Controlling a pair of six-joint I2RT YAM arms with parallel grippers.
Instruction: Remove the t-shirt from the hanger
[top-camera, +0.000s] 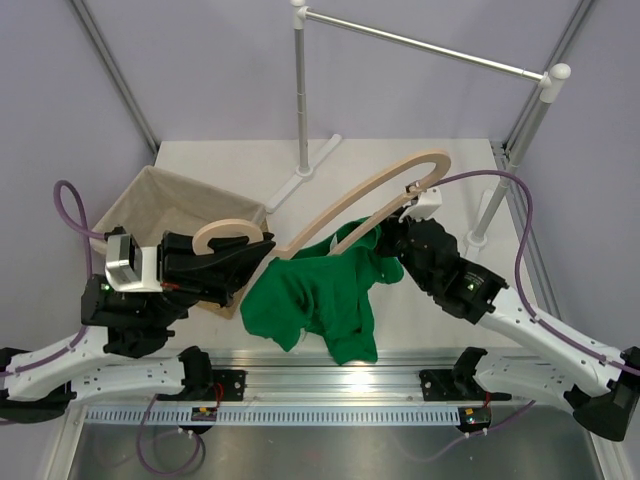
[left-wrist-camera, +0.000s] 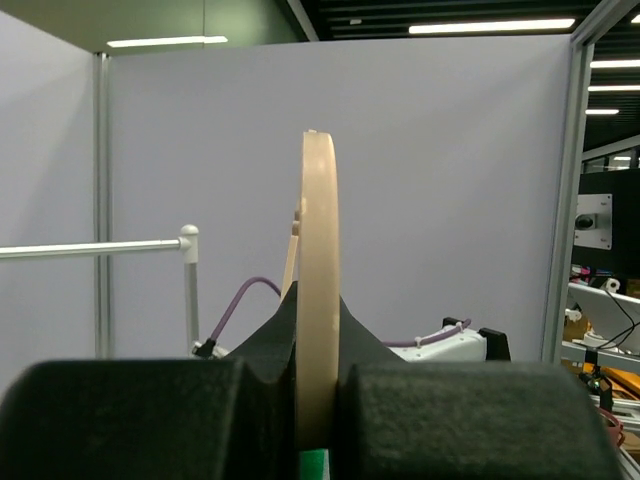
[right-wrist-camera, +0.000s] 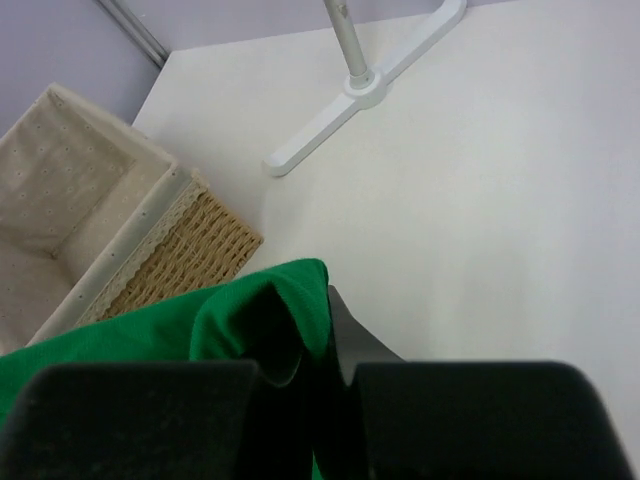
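The wicker basket (top-camera: 160, 205) sits at the left of the table (top-camera: 440, 310), and its pale dotted cloth lining shows across the inner walls and floor. Its near corner is hidden behind the left arm. The left gripper (left-wrist-camera: 318, 405) has its fingers pressed onto the hook of the wooden hanger (left-wrist-camera: 318, 230). That wrist camera sees the hanger only edge-on, as a thin pale strip rising between the two dark pads. From above, the hanger lies tilted and raised over the table, its curved shoulders reaching back towards the clothes rail (top-camera: 420, 45). The bright green t-shirt (top-camera: 315, 295) hangs bunched from the hanger's lower part and spills onto the table between the two arms, just beside the basket. Whether cloth is still threaded over a shoulder cannot be told, as folds cover that stretch of wood. The right gripper (right-wrist-camera: 312, 370) pinches a fold of the shirt near its upper edge, the fingertips largely buried in green cloth. The shirt's sleeves and collar are hard to make out in the crumple.
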